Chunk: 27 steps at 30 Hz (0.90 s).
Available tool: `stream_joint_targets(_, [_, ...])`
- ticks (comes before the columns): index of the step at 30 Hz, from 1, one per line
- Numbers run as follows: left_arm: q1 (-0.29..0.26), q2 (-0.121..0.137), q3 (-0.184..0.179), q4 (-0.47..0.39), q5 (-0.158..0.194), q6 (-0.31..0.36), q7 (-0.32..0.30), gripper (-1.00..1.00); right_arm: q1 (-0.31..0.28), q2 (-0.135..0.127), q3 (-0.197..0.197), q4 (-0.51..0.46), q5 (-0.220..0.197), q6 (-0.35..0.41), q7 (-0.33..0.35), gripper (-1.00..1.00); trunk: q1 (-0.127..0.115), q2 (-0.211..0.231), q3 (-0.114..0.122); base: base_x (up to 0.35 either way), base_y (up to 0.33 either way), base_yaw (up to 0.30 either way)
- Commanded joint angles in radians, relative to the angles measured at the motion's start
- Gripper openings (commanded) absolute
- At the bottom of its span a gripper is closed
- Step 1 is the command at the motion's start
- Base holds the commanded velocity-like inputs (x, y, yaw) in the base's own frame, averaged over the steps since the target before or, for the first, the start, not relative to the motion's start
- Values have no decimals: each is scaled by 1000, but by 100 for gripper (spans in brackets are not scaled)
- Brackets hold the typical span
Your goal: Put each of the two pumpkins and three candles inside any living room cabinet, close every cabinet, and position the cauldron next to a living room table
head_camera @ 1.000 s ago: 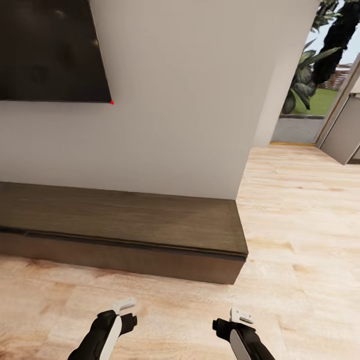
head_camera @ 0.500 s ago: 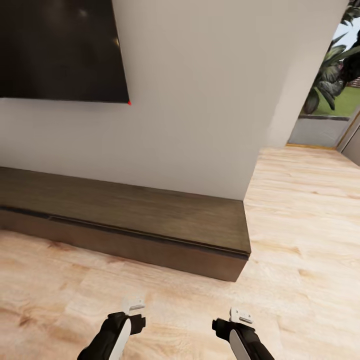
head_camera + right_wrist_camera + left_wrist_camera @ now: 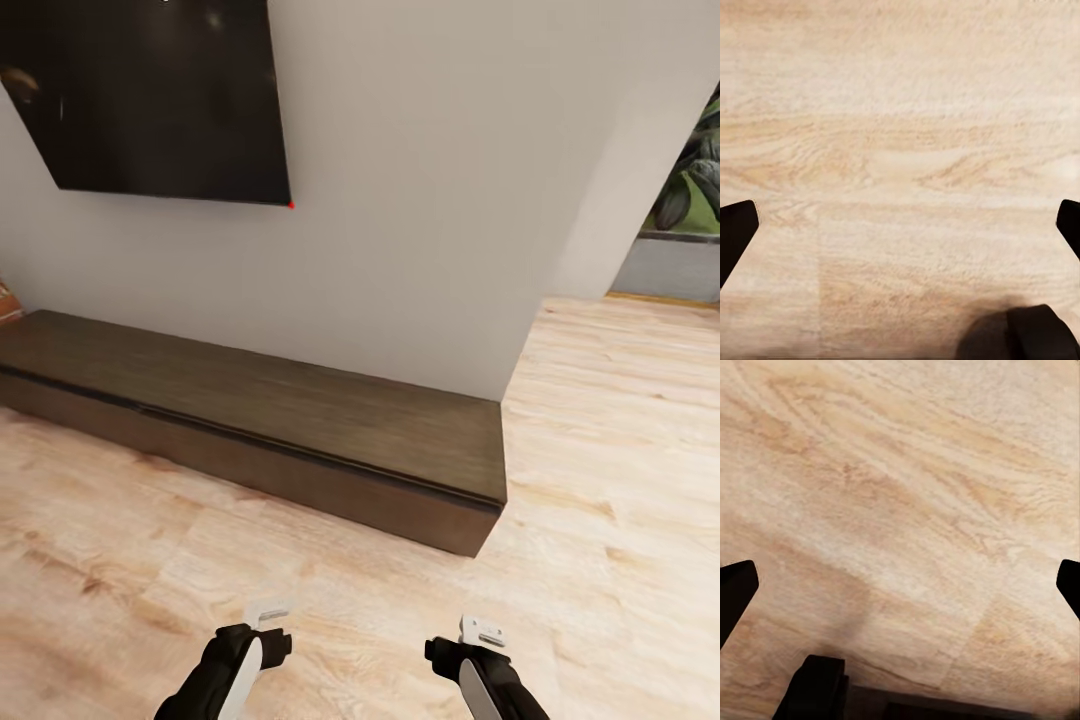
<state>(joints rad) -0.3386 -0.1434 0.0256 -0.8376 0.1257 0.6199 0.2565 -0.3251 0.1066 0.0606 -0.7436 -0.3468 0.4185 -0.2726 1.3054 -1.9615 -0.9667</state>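
The cabinet (image 3: 300, 420) is a long low dark brown unit against the white wall, running from the far left to the picture's middle, with its flat fronts shut. Low in the head view, over bare wood floor in front of the cabinet, hang my left gripper (image 3: 266, 622) and my right gripper (image 3: 480, 636). In the left wrist view my left gripper (image 3: 900, 585) is open, its dark fingertips (image 3: 735, 589) wide apart over floor planks. My right gripper (image 3: 900, 225) is open too, holding nothing. The pumpkins, candles, cauldron and table are out of view.
A black wall-mounted screen (image 3: 160, 100) hangs above the cabinet. The wall ends at a corner (image 3: 515, 330) on the right, where light wood floor (image 3: 620, 450) runs on toward a glass opening with plants (image 3: 690, 190).
The head view has swung left, so the cabinet, screen and wall corner sit further right and the cabinet's left end shows. Both grippers stay open over the floor.
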Motion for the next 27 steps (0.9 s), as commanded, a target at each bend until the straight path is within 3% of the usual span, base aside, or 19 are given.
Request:
stream_joint_targets(1, [0,-1,2,-1,11,3,7,100,0,-1,4,-2,-11,3,-10,100,-4,7,1,-4,-4,194])
stream_joint_targets(11, [0,0,4,0,15,6,6,100,0,-1,4,0,-11,1,-10,100,-42,77,21,-1,-1,199])
stream_joint_targets(17, [0,0,5,1,15,6,6,100,0,-1,5,10,-11,-81,-9,100,-65,119,35,0,0,237])
stream_joint_targets(27, [0,-3,4,2,16,10,6,100,0,-2,5,12,-9,-90,-9,100,-104,189,71,-67,0,192])
